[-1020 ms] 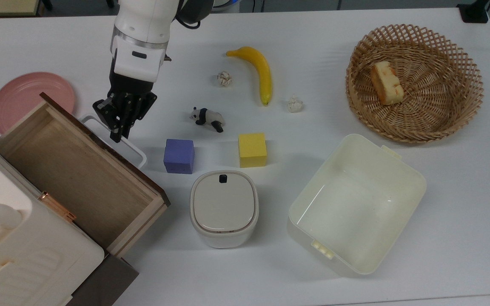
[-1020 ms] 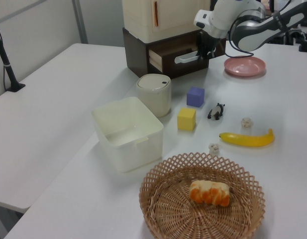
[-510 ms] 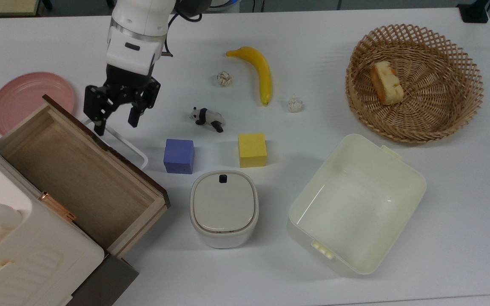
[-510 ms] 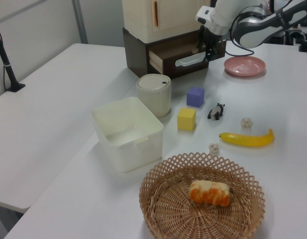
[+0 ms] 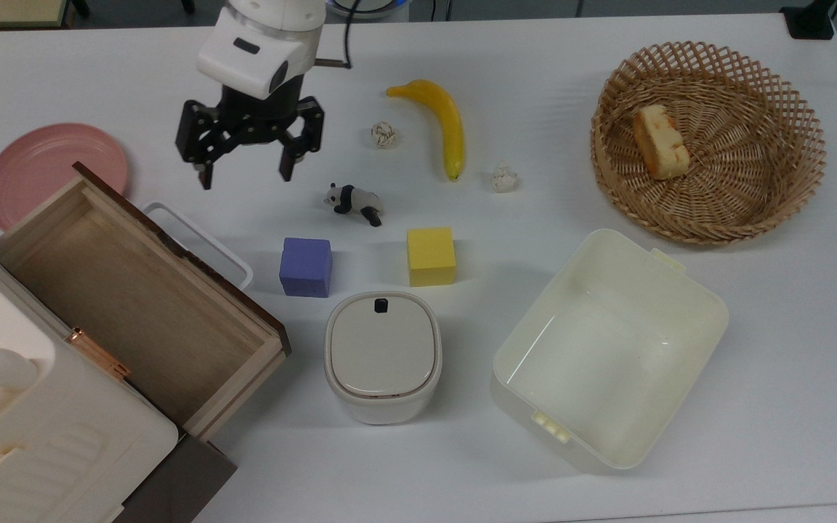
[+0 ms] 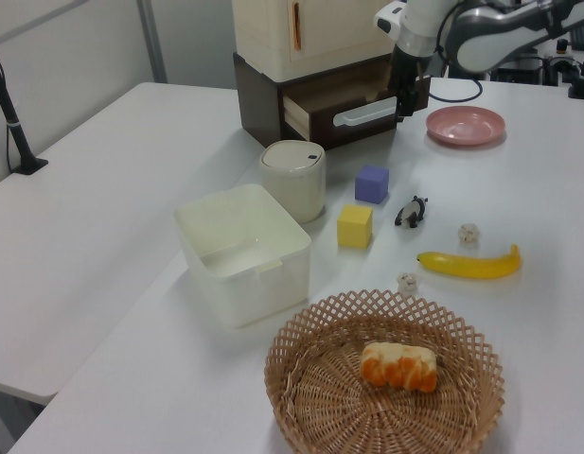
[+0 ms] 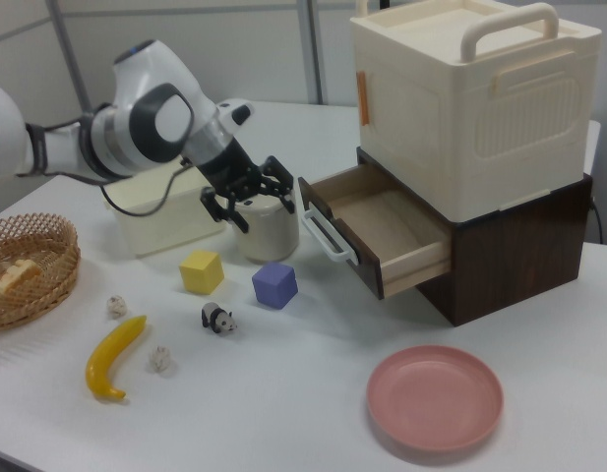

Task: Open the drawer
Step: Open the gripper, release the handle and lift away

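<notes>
The drawer (image 5: pixel 120 290) stands pulled well out of the dark brown unit under the cream cabinet (image 5: pixel 41 436), pale wood showing inside, nothing in it. Its dark brown front panel carries a white loop handle (image 5: pixel 208 237). My gripper (image 5: pixel 244 178) hangs open and empty above the table, off the handle toward the top view's upper right, between the drawer front and the toy panda (image 5: pixel 352 201). In the left view the gripper (image 6: pixel 403 106) sits just beside the handle (image 6: pixel 365 114). The right view has the gripper (image 7: pixel 254 205) spread wide to the left of the open drawer (image 7: pixel 382 231).
A pink plate (image 5: pixel 51 171) lies beside the drawer. A purple cube (image 5: pixel 306 266), yellow cube (image 5: pixel 431 256), lidded white bin (image 5: pixel 382 356) and cream tub (image 5: pixel 607 349) stand in front. Further off are a banana (image 5: pixel 440 120), two paper balls and a wicker basket (image 5: pixel 789 138).
The gripper went from shut at the drawer handle to open, then lifted away toward the top view's upper right, turning as it went. The drawer stayed pulled out.
</notes>
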You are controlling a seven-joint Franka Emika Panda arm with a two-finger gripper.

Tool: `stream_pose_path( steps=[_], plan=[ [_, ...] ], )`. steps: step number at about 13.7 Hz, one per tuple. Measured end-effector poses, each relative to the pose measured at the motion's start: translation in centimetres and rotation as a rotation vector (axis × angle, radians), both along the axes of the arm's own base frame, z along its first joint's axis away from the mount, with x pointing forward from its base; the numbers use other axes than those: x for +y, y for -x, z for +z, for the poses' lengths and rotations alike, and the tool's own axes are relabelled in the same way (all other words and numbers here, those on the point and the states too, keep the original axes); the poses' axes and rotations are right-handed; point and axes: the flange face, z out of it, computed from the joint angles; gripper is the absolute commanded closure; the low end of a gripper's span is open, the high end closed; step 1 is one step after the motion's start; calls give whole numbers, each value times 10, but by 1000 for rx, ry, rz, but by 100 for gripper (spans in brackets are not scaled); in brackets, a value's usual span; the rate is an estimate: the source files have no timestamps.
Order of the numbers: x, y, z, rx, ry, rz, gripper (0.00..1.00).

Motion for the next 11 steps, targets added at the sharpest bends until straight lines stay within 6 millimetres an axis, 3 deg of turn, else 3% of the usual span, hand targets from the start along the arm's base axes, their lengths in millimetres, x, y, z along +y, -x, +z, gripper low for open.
stream_pose_path(
  steps=[5, 11],
  plan=[
    [27, 10, 33, 61, -115, -168, 0],
    [48, 23, 48, 156, -192, -285, 0]
  ],
)
